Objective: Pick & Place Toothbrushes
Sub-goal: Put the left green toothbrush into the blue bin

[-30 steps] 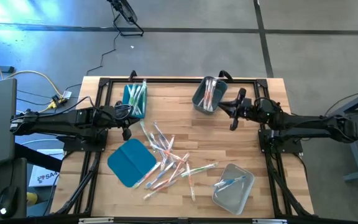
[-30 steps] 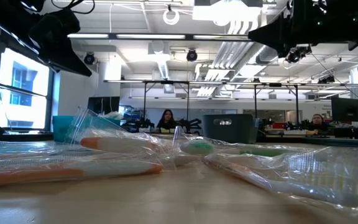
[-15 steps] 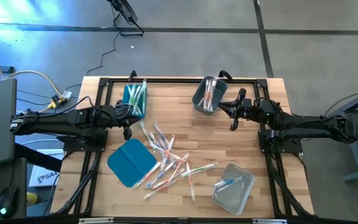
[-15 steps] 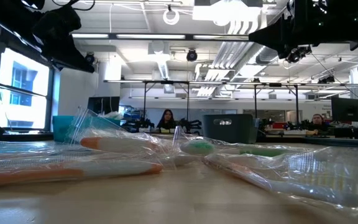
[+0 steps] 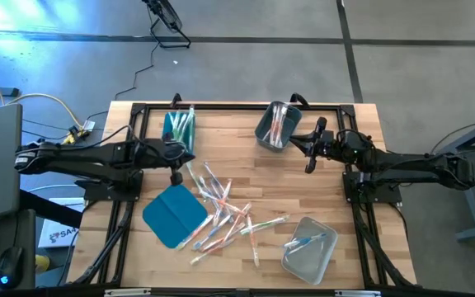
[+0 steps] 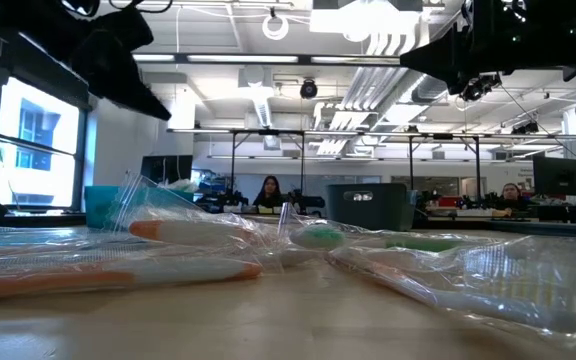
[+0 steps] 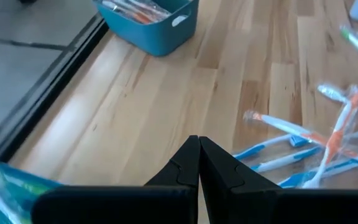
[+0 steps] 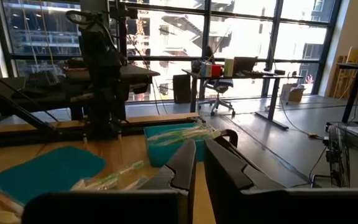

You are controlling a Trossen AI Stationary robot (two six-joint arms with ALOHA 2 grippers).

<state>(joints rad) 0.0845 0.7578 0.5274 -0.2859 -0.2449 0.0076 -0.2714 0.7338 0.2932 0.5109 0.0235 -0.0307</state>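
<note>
Left end effector (image 5: 174,176) hangs over the wooden tabletop (image 5: 336,181) just beside the teal bin (image 5: 179,132), fingers pressed together, carrying nothing. Toothbrushes (image 5: 225,210) lie scattered mid-tabletop, between the flat teal lid (image 5: 173,215) and the clear bin (image 5: 310,245); others stand in the bins. Right end effector (image 5: 309,164) hangs near the grey bin (image 5: 275,126), fingers nearly together, empty.

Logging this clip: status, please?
Left end effector shut, empty, above the table beside the teal bin. Right end effector shut, empty, by the grey bin. Toothbrushes piled mid-table. Nothing blocking.
</note>
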